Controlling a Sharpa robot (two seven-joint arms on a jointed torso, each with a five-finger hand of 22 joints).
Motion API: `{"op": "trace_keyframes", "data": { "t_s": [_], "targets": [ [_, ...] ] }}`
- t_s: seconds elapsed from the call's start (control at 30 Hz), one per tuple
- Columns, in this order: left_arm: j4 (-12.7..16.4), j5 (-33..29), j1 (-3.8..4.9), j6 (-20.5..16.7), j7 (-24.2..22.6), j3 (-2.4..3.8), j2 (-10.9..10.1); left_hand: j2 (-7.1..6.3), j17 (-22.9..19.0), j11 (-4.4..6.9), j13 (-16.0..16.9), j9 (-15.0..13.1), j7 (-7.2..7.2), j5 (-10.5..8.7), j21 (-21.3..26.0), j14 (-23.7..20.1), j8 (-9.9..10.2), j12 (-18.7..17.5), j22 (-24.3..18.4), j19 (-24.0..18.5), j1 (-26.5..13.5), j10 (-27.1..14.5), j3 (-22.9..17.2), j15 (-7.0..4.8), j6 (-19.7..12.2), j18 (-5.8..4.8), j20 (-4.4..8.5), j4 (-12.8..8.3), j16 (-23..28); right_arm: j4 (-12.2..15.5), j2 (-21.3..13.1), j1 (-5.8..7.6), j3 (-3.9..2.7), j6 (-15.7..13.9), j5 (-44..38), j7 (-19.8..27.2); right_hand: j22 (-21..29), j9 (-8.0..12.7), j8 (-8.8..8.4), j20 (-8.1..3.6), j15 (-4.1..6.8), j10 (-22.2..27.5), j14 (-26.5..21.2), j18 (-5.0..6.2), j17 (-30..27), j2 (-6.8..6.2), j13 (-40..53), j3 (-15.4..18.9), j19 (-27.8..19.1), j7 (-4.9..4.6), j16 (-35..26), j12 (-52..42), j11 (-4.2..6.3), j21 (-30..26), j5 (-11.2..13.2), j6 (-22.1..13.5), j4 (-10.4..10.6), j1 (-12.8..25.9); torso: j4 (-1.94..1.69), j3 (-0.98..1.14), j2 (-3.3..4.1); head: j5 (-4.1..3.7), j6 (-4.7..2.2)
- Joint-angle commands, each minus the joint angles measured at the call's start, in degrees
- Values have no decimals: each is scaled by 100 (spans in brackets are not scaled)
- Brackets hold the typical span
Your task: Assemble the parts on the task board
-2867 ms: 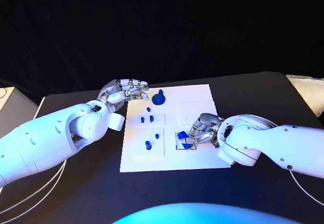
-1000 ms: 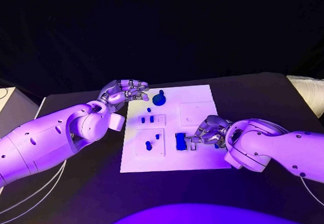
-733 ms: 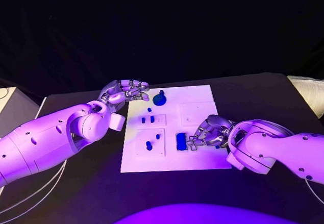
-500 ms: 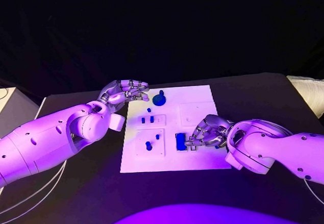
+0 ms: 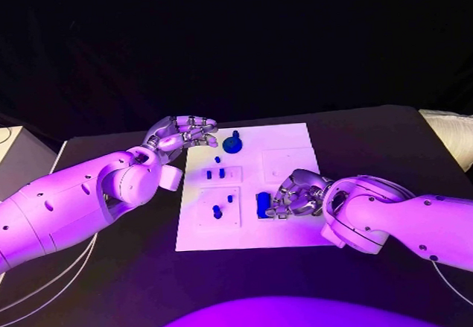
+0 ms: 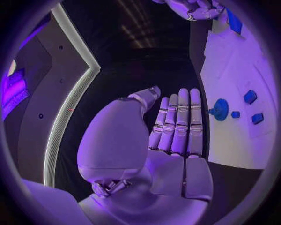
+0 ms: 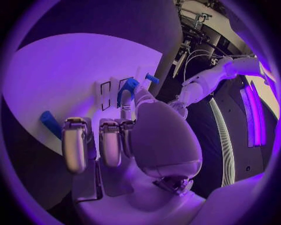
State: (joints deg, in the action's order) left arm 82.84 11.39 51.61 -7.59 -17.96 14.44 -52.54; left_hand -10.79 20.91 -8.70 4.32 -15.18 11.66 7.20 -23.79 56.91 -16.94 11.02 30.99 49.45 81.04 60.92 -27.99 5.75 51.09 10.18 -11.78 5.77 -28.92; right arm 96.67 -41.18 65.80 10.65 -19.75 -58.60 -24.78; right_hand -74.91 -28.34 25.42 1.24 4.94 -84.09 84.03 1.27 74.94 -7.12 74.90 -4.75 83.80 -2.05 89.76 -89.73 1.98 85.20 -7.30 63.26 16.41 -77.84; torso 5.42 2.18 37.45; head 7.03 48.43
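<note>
The white task board lies mid-table. A long blue block lies flat near its front. My right hand hovers with curled fingers against the block's right side, partly covering it. In the right wrist view the block lies beside the fingers, and a blue piece shows at the thumb tip; I cannot tell if it is held. My left hand hovers at the board's far left corner, its fingers straight and holding nothing. A round blue knob and small blue pegs stand on the board.
Two more pegs stand in the front left square. A white cabinet stands beyond the table's left edge and a pale cushion beyond its right. Bare black table lies right of the board.
My right hand has barely moved and is still at the long blue block's right side. The block stays flat. My left hand has not moved.
</note>
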Motion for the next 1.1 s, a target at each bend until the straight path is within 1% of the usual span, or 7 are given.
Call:
{"op": "trace_keyframes", "data": {
  "t_s": [0.03, 0.27, 0.4, 0.57, 0.7, 0.83, 1.1],
  "targets": [
    [14, -28, -1, 92, -49, 5, 10, 49, 6, 23, 6, -3, -5, 11, 20, -40, 16, 19, -5, 17, -7, -2, 15, -12, 50, 2, -8, -7, 20, -33, 38, -23, -1, 5, -191, -104, -1396, -14, 41, -43, 55, -584, 597, -41, 1506, 19, 1501, -69, 519, 48, 24, -15, 34, 24, 71, -16, -1, -67, 0, 3, 6, 11, 12],
    [15, -28, -1, 92, -47, 5, 3, 56, 19, 24, 7, -3, -6, 11, 28, -39, 16, 23, -8, 22, -9, -2, 15, -13, 53, 3, -8, -4, 26, -97, 61, -35, -2, -203, -319, -214, -1406, -27, 86, -54, 67, -591, 597, -48, 1506, 56, 1510, -163, 528, 62, 24, -27, 47, 65, 48, -24, 2, -112, 3, 7, 1, 21, 25],
    [14, -28, -1, 89, -46, 5, 3, 56, 19, 24, 7, -3, -6, 11, 28, -39, 16, 23, -8, 22, -9, -2, 15, -13, 53, 3, -8, -4, 26, -128, 70, -37, -2, -213, -310, -208, -1407, -28, 89, -55, 67, -591, 597, -49, 1506, 58, 1510, -168, 529, 62, 24, -27, 47, 69, 45, -24, 5, -109, 1, 2, -2, 20, 34],
    [11, -28, -1, 76, -48, 5, 6, 56, 19, 24, 7, -3, -6, 11, 28, -39, 16, 23, -8, 22, -9, -2, 15, -13, 53, 3, -8, -4, 26, -144, 92, -37, -3, -124, -202, -145, -1412, -33, 105, -58, 69, -591, 597, -52, 1506, 44, 1510, -173, 533, 61, 24, -27, 47, 86, 50, -25, 12, -89, 20, 2, 0, 25, 38],
    [11, -28, -1, 78, -46, 5, 11, 62, 23, 24, 8, -4, -6, 12, 32, -38, 16, 25, -9, 23, -10, -2, 13, -13, 54, 3, -8, -1, 28, -150, 109, -38, -3, 56, -145, -86, -1403, -49, 156, -60, 66, -591, 597, -46, 1506, -88, 1510, -165, 525, 53, 24, -27, 41, 52, 100, -55, 15, -17, 27, 2, -9, 18, 45],
    [13, -28, 0, 74, -45, 5, 7, 62, 23, 24, 8, -4, -6, 12, 32, -38, 16, 25, -9, 23, -10, -2, 13, -13, 54, 3, -8, -1, 28, -142, 110, -39, -3, 117, -135, -30, -1405, -61, 242, -62, 66, -591, 597, -48, 1506, -310, 1510, -218, 526, 53, 24, -27, 42, 62, 387, -79, -10, -216, 21, 0, 0, 14, 47],
    [12, -28, 0, 75, -43, 5, 3, 62, 23, 24, 8, -4, -6, 12, 32, -38, 16, 25, -9, 23, -10, -2, 13, -13, 54, 3, -8, -1, 28, -111, 84, -41, -2, 176, -165, -1, -1404, -64, 286, -56, 56, -591, 597, -48, 1506, -463, 1510, -127, 525, 32, 24, -27, 25, 58, 440, -88, 22, -188, 6, 1, -7, 9, 51]
  ]
}}
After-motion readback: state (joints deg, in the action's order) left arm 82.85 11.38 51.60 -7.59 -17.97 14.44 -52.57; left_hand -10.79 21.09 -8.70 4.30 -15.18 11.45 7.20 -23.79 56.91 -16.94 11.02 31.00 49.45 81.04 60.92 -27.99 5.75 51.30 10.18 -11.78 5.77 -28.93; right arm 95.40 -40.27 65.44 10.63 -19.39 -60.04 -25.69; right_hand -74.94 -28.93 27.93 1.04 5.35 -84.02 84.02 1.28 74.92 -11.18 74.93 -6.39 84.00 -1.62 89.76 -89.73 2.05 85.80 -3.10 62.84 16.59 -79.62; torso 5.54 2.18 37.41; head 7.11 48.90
